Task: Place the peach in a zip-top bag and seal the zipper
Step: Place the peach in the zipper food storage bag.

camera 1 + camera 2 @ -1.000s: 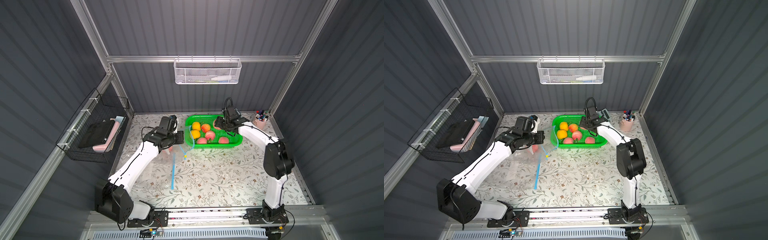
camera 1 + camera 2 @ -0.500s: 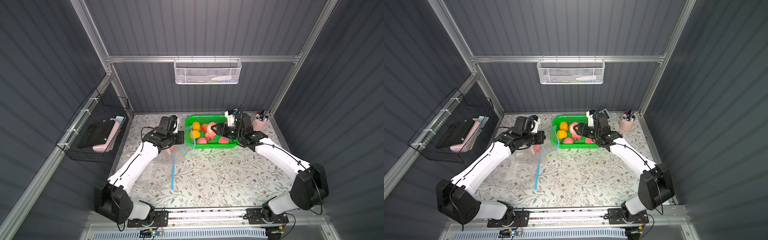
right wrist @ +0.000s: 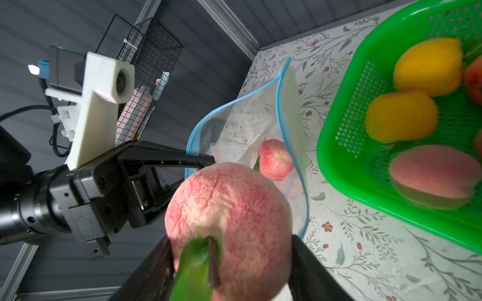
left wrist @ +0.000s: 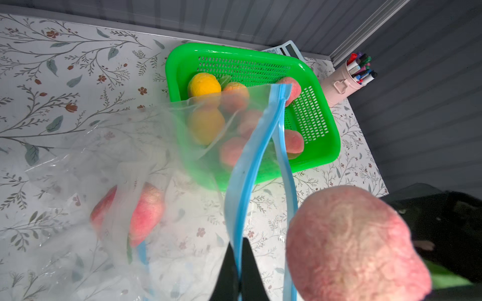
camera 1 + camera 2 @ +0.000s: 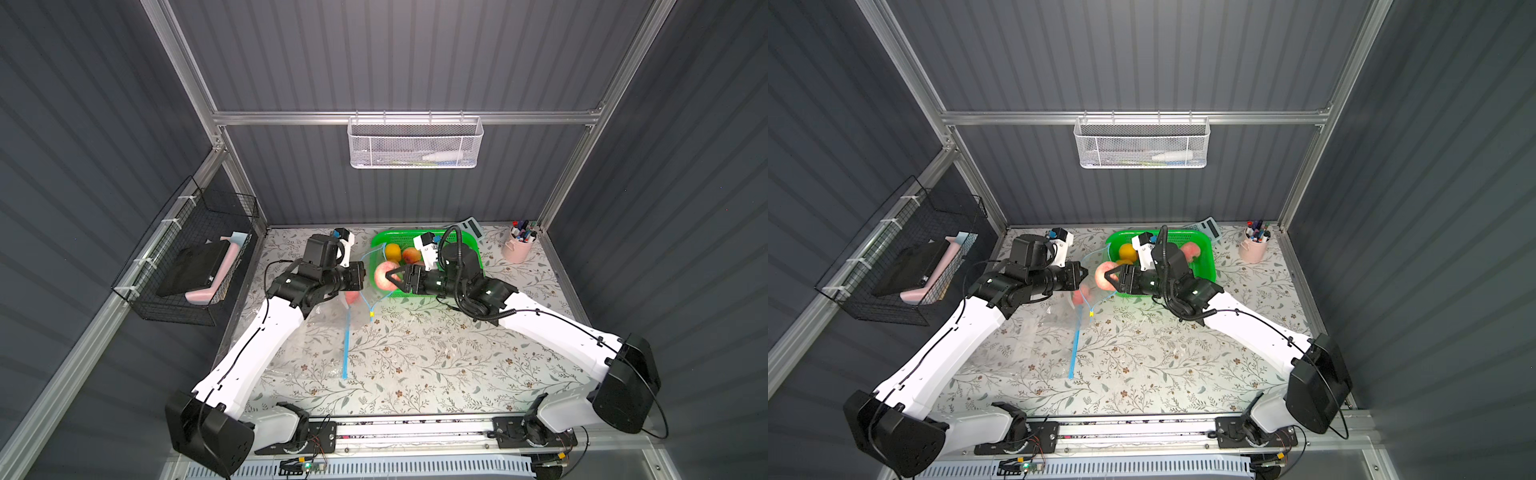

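Worktop [image 5: 415,357] in full view, pale w/ a leaf-and-flower print edge to edge. Back centre: green basket [image 5: 390,236] sat flat on it. Right behind the basket a calculator [image 5: 471,227] pokes out, tucked vs the back wall. Back right corner: pink cup [image 5: 516,251] of pens, upright, apart from the basket. Left of centre a clear bag [image 5: 316,332] sprawls on the surface, crinkled, its blue zip strip [image 5: 345,349] running front to back. The bag's far end rises off the worktop, just by the basket's left side. One peach [image 4: 148,208] sits inside the bag, down low on the surface.
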Controlling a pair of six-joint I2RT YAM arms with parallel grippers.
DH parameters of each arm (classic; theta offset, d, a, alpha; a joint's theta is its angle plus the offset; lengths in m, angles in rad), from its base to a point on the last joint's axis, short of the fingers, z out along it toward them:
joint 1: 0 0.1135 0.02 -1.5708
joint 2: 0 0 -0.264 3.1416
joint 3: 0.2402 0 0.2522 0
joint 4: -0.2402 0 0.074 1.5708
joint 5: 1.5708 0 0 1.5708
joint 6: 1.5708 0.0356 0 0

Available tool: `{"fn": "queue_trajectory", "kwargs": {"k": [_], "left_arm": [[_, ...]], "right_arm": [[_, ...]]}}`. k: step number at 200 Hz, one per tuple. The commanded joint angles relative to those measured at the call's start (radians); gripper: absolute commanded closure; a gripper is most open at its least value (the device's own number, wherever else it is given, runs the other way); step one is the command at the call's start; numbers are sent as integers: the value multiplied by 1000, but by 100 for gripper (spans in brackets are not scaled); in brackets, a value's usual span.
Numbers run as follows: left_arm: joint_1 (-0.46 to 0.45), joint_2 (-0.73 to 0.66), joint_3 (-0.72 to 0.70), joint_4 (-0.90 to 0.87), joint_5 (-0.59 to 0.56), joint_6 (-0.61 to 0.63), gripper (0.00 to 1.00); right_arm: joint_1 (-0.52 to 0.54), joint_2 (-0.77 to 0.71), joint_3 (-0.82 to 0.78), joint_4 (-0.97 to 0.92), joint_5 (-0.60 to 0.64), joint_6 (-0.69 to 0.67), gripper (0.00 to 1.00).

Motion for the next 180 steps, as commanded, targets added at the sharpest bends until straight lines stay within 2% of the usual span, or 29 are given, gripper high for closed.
{"fn": "queue_trajectory", "kwargs": {"k": [1,24,64,112,153,180], "left_arm": [[6,-35,-20,8,44,3,100],[6,-39,2,-13,56,13,100],[6,-48,71,-56,-28,71,100],[6,-85,124,-112,-141,82,100],[6,-128,237,-195,-294,75,100],[6,-149,296,-269,-352,50,100]], "right_arm": [[32,35,36,-14,84,63,36],[61,77,93,-120,147,74,31],[81,69,150,-161,165,79,5],[82,-48,128,-132,224,87,2],[82,-182,-9,21,333,65,1],[81,-202,-6,-51,399,25,1]]}}
